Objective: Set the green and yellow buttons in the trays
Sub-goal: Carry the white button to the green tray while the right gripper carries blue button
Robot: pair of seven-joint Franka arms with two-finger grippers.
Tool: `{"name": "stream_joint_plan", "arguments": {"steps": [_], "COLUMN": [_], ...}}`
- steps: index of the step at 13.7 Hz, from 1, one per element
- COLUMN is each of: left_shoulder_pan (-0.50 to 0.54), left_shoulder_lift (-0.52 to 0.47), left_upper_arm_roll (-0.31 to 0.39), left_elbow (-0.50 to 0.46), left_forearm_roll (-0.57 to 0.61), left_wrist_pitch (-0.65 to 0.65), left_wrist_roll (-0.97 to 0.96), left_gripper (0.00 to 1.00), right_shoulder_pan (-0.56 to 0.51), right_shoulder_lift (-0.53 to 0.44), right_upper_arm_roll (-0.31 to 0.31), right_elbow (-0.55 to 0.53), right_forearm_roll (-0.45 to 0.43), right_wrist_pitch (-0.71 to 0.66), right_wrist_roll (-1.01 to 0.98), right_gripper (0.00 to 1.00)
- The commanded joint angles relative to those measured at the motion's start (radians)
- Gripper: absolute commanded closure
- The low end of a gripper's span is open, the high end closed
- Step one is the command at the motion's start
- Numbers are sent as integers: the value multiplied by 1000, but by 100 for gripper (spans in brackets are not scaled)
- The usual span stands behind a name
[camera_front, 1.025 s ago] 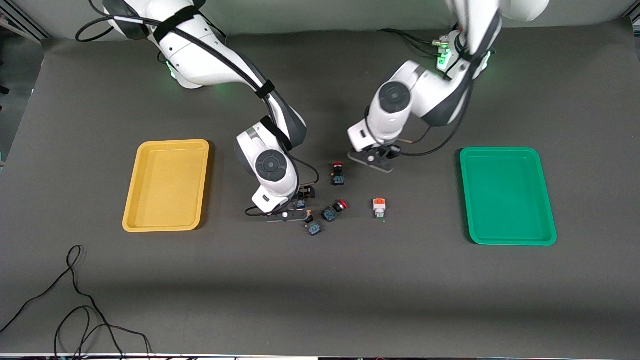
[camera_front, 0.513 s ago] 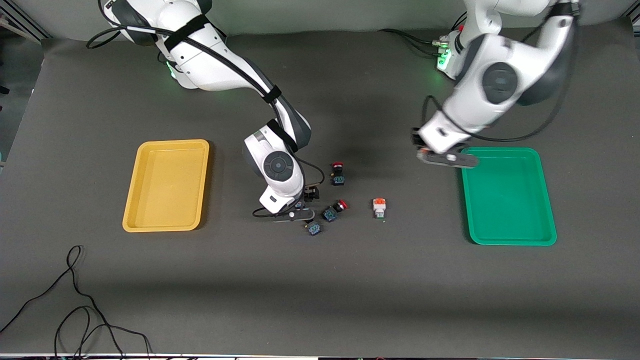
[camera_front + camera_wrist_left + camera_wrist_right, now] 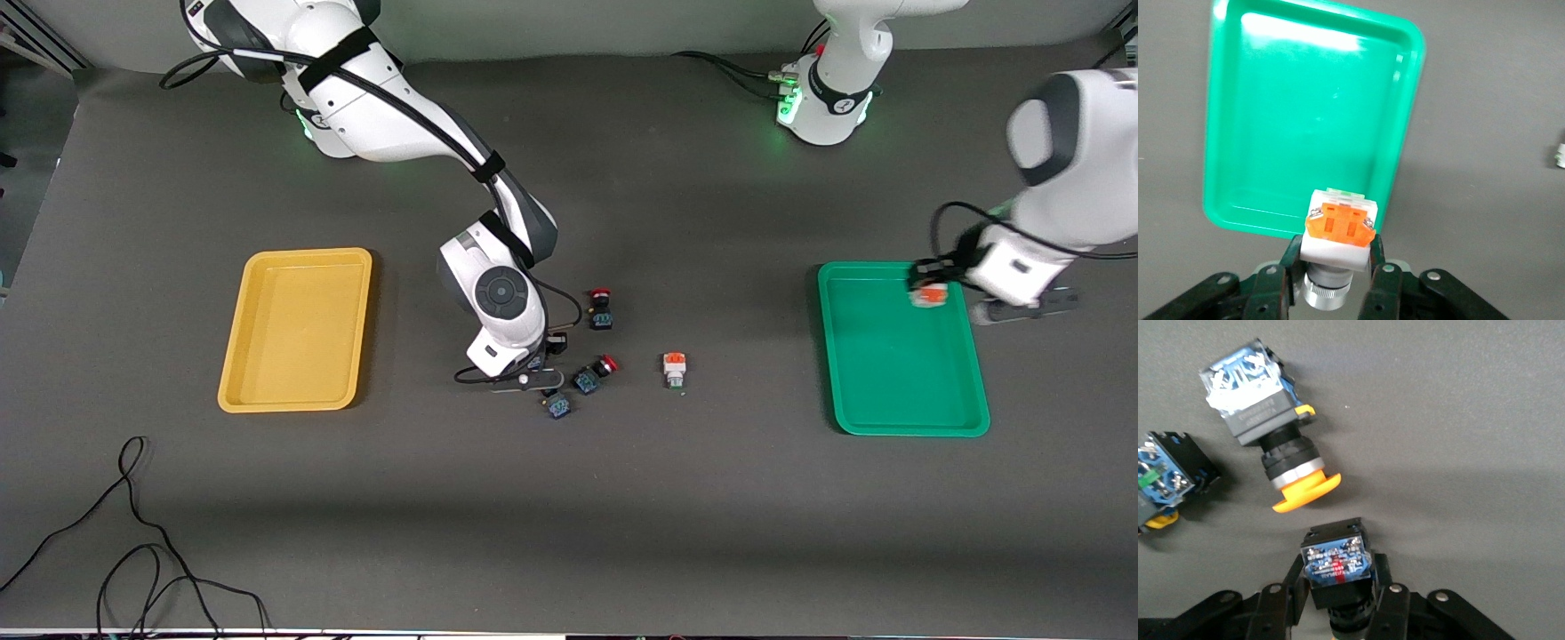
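Carrying a white-and-orange button (image 3: 1338,230) clamped in my left tool (image 3: 1336,277) over the green tray (image 3: 898,391) for release (right tool (image 3: 1339,597) clamps a black-and-blue switch (image 3: 1336,568) on the bench).

Two red-capped switches (image 3: 601,308) (image 3: 594,373); loose black cable (image 3: 133,533) on table (image 3: 622,533)

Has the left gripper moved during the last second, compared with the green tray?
Yes. The left gripper, shut on a white and orange button, has travelled from the table's middle toward the left arm's end and is now over the green tray.
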State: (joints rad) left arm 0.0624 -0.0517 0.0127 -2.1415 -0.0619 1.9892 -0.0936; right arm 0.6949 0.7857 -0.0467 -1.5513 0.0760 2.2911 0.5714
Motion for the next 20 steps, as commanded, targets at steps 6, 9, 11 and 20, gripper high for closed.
{"name": "stream_joint_plan", "arguments": {"steps": [6, 9, 11, 20], "left_shoulder_pan": [-10, -24, -24, -29], "left_shoulder_lift": [290, 406, 426, 360], "left_upper_arm_roll": [-20, -20, -20, -33], "left_elbow": [-69, -66, -60, 320], "left_forearm_roll": [31, 31, 31, 53], "left_wrist_pitch": [420, 552, 566, -14], "left_wrist_roll": [-11, -11, -9, -27], "left_gripper": [81, 80, 64, 0], "right_shoulder_pan": [-15, -17, -17, -164], "right_shoulder_lift": [-293, -368, -388, -379], "right_upper_arm_roll": [-134, -260, -361, -440], "right_elbow": [-6, -4, -7, -248], "right_forearm_roll": [-1, 1, 1, 56], "right_wrist_pitch": [-333, -450, -487, -228], "right_wrist_roll": [9, -92, -169, -464], "right_gripper": [100, 100, 100, 100]}}
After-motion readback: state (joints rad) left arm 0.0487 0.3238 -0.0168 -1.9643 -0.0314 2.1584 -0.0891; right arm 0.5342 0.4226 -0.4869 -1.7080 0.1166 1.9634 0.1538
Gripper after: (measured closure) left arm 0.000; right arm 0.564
